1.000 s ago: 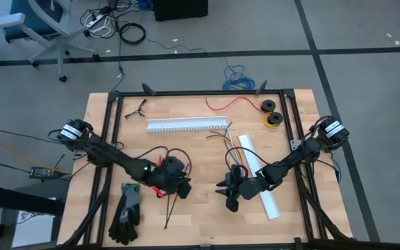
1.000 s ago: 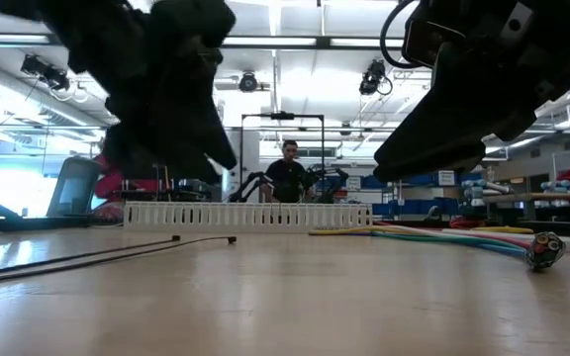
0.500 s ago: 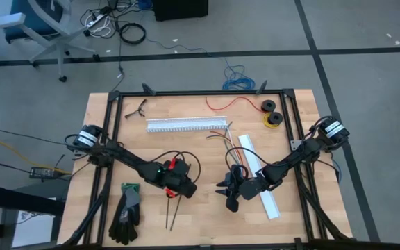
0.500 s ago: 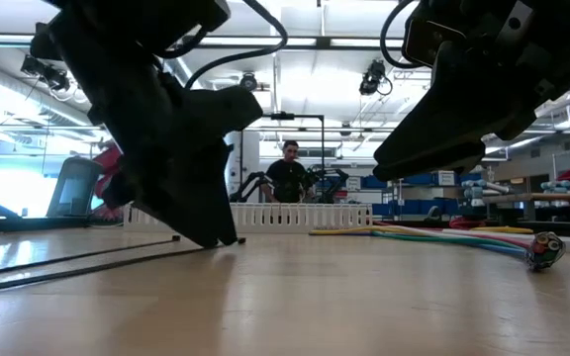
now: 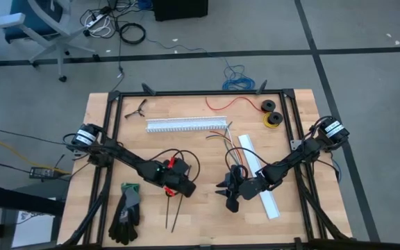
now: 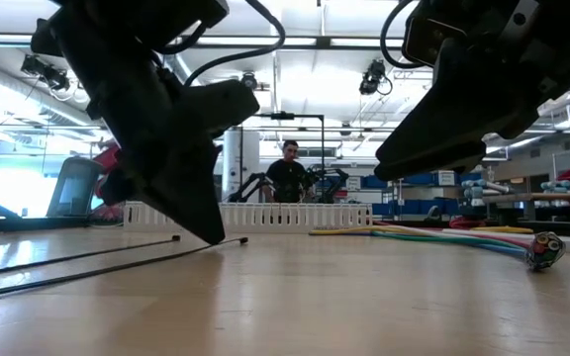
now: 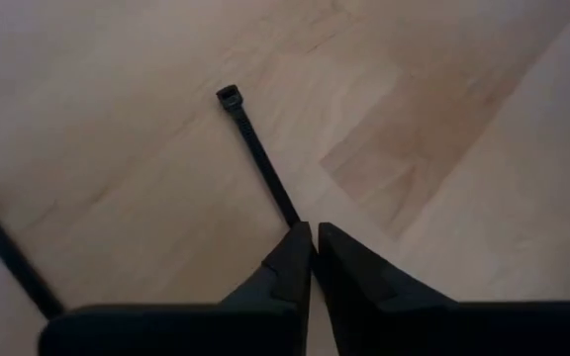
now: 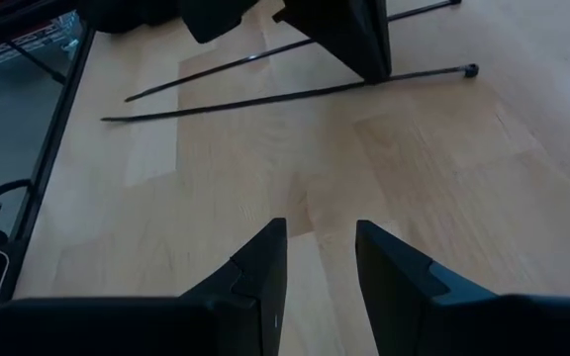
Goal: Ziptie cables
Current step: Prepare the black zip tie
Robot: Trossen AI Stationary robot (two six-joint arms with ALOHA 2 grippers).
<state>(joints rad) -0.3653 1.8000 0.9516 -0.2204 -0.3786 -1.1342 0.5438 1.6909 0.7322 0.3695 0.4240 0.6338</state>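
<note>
The left gripper, low and centre in its wrist view, is clenched on a thin black plastic zip tie partway along the strap, the square head lying free toward the upper left; to lift well it should rise slowly, so the strap does not slip out. The right gripper hangs part open over bare wood, seemingly holding nothing. The bundle of thin coloured cables lies at right of the low view.

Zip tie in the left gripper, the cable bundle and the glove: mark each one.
zip tie [image 7: 255, 148], left wrist view, on its strap below the head.
cable bundle [image 6: 443, 237], low view, mid-length on the wires.
glove [image 5: 127, 208], high view, on its palm.
</note>
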